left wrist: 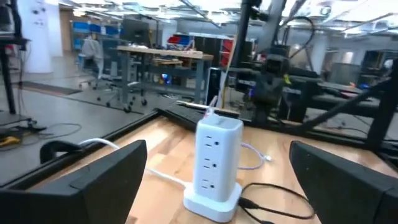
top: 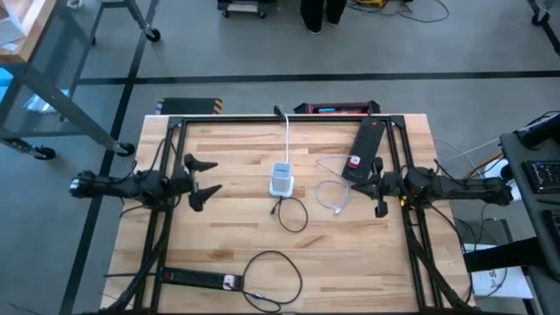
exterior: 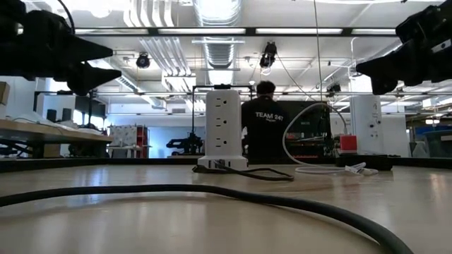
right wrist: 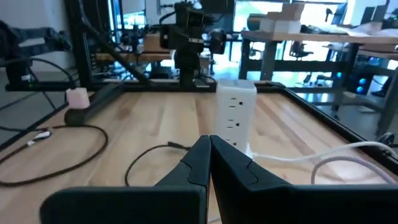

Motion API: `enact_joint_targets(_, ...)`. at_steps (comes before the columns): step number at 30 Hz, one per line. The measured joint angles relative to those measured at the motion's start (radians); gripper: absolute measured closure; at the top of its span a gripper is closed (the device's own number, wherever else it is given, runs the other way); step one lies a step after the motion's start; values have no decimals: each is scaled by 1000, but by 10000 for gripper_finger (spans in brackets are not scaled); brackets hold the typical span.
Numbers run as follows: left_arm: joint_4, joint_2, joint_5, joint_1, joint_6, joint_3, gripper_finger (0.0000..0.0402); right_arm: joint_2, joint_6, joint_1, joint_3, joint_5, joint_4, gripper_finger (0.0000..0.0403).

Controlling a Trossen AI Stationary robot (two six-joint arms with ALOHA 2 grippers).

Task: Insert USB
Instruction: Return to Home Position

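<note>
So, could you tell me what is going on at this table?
Neither arm is handling anything. The left claw hangs open on the left, the right claw shut on the right. A white power tower stands between them, with a black cable lying by its base. A pink adapter sits on the black power strip near the right arm.

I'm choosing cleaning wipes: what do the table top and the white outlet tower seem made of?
Table top: pale wood planks, lightly sealed by the look; grain, seams and a soft sheen show. Outlet tower: probably moulded plastic, smooth white, with even faces and rounded edges.
</note>
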Motion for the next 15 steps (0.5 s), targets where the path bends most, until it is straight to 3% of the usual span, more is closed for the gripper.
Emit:
enact_joint_targets(3,39,7,9,15,1,0,19,1,-34,0,0,-11,6,403)
enact_joint_targets(8,50,16,91,18,33,0,19,-25,-90,0,0,-114,76,403)
enact_joint_targets(12,40,48,103,18,-43,0,26,-24,-89,0,0,-138,23,403)
enact_joint_targets(15,104,80,189,17,-48,0,31,-13,-65,1,-1,-238,37,403)
